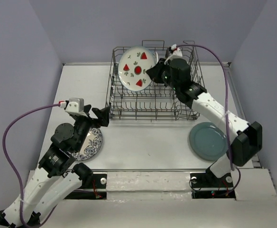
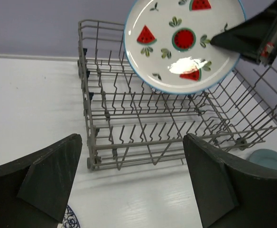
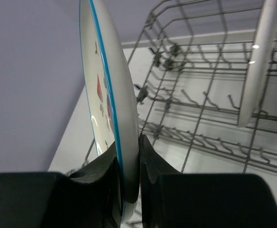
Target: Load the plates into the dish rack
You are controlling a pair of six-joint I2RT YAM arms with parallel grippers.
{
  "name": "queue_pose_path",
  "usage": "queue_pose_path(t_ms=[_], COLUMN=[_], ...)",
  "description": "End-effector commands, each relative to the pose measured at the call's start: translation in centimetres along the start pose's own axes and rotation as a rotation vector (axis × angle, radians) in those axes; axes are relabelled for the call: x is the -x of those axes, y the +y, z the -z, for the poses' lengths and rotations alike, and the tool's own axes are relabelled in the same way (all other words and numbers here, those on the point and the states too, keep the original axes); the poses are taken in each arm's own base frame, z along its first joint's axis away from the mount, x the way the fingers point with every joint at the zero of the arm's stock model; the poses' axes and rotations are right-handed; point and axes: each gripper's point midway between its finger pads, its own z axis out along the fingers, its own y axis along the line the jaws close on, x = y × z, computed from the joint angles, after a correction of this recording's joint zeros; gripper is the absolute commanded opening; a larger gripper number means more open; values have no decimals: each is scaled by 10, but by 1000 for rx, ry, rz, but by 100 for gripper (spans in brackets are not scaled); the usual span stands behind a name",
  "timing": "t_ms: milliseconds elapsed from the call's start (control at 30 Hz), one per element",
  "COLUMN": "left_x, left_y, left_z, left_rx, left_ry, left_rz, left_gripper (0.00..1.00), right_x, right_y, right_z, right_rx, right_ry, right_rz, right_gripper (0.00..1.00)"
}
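right wrist, right gripper (image 3: 129, 145) clamping fruit plate (image 3: 115, 71), apparently over rack (image 3: 209, 137)
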Motion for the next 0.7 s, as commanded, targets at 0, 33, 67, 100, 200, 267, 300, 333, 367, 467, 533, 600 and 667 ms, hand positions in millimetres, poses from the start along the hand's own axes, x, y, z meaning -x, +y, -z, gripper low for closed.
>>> queue_pose_path(t_ms=[0,33,67,100,200,267,300,333,367,467,533,600,667], left_x=[4,3,3,3,6,6,6,6,6,6,7,9,8], left_y=[2,1,0,-2,-5,-10,-11,-12,-13,-16,-16,-16,-16], left_z=[3,3,3,5,9,10,11,11,11,12,13,15,15], left_rx=[-3,-9,-14,-28,-53,-82,-88,-94,-101,-121,-122,-126,-127], left_ry=[-42,-39,-38,-40,-56,-57,-54,-54,-55,-53,-58,-67,-65], left_rz=[0,-1,1,3,15,18,20,20,21,24,26,29,27], left_gripper=[99,99,99,99,99,99,99,99,99,99,99,99,99], right_x=[83,87,96,118,113,121,123,125,140,132,126,117,111], right_y=[3,5,-6,11,-5,-4,-6,-7,-4,-10,-17,-24,-26], right_z=[-20,-28,-32,-30,-53,-61,-64,-67,-60,-72,-78,-83,-87], right_rx=[-240,-247,-345,-355,-529,-586,-603,-622,-646,-710,-745,-765,-758], right_ry=[-321,-316,-363,-409,-436,-468,-475,-482,-512,-504,-494,-484,-471], right_rz=[-2,32,57,69,195,246,260,276,298,395,440,453,464], right_gripper=[7,7,7,7,7,7,7,7,7,7,7,7,7])
